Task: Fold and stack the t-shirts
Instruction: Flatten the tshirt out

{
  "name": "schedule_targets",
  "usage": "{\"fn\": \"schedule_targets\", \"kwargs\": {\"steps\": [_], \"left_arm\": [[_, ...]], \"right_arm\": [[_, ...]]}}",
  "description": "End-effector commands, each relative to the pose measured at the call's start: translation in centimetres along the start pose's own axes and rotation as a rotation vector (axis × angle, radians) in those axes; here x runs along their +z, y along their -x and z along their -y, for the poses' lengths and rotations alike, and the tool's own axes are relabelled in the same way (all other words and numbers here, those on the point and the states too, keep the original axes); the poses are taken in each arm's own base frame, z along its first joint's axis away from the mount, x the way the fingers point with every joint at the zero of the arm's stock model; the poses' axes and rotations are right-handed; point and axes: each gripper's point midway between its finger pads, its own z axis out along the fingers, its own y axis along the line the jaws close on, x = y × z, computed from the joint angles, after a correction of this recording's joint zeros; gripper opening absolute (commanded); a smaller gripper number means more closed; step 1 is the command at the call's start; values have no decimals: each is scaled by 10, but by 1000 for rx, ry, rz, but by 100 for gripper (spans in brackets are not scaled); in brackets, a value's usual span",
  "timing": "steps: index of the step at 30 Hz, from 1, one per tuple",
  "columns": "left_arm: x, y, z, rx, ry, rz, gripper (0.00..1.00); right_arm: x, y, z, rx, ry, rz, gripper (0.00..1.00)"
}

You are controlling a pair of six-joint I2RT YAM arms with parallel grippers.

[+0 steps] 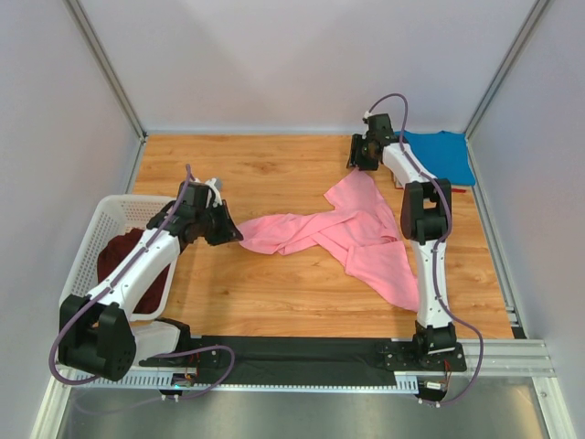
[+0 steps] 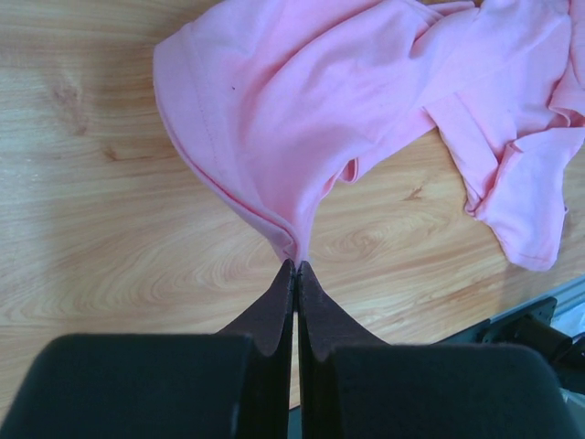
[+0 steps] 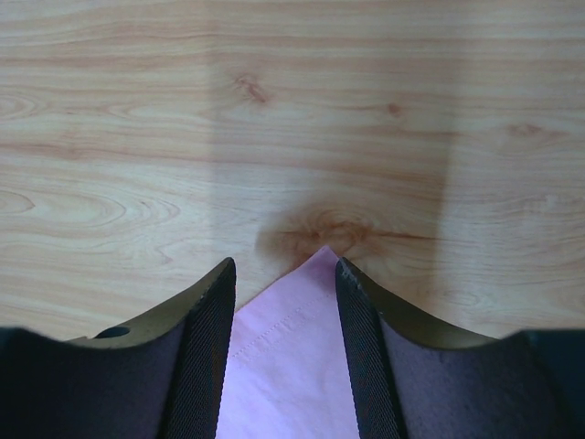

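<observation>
Left fingers [image 2: 271,315] are pressed together on a hem corner of the pink t-shirt [image 1: 361,240], which lies crumpled on the counter [image 1: 274,302] and runs out from that pinch toward the far right. Right fingers [image 3: 206,352] stand apart at the shirt's far tip, the pointed corner lying in the gap between them with its apex aimed away from the wrist; I cannot tell whether either pad touches the cloth. My read: the long axis spans the two arms, so the next move hinges on the right fingers closing on that corner.
</observation>
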Motion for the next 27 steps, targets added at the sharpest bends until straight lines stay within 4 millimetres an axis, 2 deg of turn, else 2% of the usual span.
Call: {"fn": "schedule_targets", "kwargs": {"steps": [1, 7, 15, 20, 24, 25, 27], "left_arm": [[-6, 15, 18, 3, -62, 46, 0], [-7, 15, 19, 7, -67, 51, 0], [-13, 18, 8, 24, 0, 70, 0], [-12, 21, 11, 20, -2, 67, 0], [-8, 21, 12, 6, -11, 58, 0], [-6, 20, 12, 2, -13, 54, 0], [-6, 21, 15, -4, -27, 57, 0]], "right_arm": [[0, -5, 2, 1, 7, -40, 49], [1, -6, 10, 20, -36, -48, 49], [-2, -13, 13, 18, -63, -76, 38], [-6, -19, 13, 15, -59, -90, 31], [-13, -18, 9, -9, -36, -87, 12], [-15, -18, 8, -15, -37, -85, 3], [-29, -6, 7, -30, -44, -54, 0]]}}
